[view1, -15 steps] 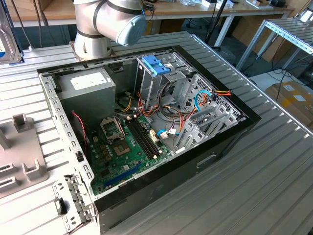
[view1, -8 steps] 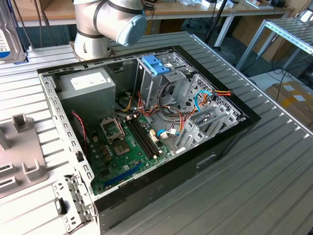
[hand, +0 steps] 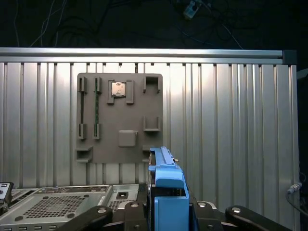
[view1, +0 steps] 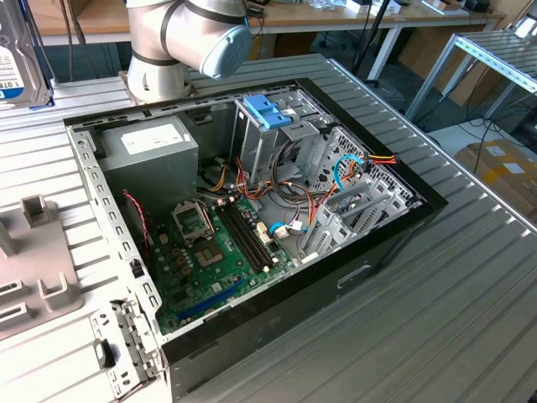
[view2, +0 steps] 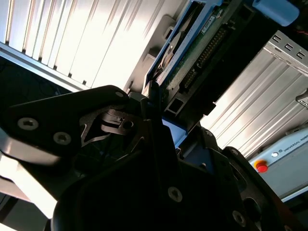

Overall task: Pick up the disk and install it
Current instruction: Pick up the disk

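At the exterior view's far left, the disk (view1: 15, 71), a flat dark metal hard drive with a large white barcoded label, is cut off by the frame edge, its label facing the camera. In both wrist views it stands edge-on in the black gripper (hand: 166, 214), whose fingers are closed against its faces. A blue plastic rail runs along its upper edge, and the second wrist view shows the green circuit board on its underside (view2: 192, 53). It is held clear of the ribbed aluminium table (view1: 470, 277). Near the table's left edge lies a flat grey moulded fixture plate (view1: 33, 269) with raised holders. In the first wrist view the same plate (hand: 120, 118) lies well beyond the disk. Behind it, the silver robot arm (view1: 180, 38) with a pale blue joint cap rises at the table's far edge. The open black computer case (view1: 352, 269) lies on its side across the middle of the table. Inside it, a grey power-supply box (view1: 151, 147) sits at the far left corner, a green motherboard (view1: 214, 252) covers the floor, and a light-blue plastic bracket (view1: 268, 111) tops the metal drive cage (view1: 289, 147). Beyond the table's right edge is a brown cardboard box (view1: 503, 172).
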Robot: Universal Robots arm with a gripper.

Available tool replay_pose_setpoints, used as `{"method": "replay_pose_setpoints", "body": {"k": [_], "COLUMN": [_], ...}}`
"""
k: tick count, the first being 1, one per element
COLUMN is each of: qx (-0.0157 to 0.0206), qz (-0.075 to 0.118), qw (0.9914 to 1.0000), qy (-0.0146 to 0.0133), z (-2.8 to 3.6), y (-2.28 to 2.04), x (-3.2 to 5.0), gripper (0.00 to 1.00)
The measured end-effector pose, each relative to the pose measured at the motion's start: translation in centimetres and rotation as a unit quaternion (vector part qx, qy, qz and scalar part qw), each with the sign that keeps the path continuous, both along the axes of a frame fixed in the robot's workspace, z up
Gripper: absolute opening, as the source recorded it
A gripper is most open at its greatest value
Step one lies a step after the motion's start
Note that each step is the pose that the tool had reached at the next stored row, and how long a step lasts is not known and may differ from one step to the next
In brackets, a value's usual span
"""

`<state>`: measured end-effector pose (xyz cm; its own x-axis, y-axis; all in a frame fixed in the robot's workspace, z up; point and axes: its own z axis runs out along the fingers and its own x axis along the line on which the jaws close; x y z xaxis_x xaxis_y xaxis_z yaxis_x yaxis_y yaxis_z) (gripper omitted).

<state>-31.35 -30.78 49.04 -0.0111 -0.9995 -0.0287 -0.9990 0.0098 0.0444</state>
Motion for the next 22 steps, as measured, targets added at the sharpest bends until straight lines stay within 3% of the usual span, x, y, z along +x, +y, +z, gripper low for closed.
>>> {"method": "replay_pose_setpoints", "body": {"k": [22], "qx": [0.0], "qz": [0.0], "qw": [1.0], "qy": [0.0], "z": [0.0], "y": [0.0], "x": [1.92], "gripper": [0.37]}}
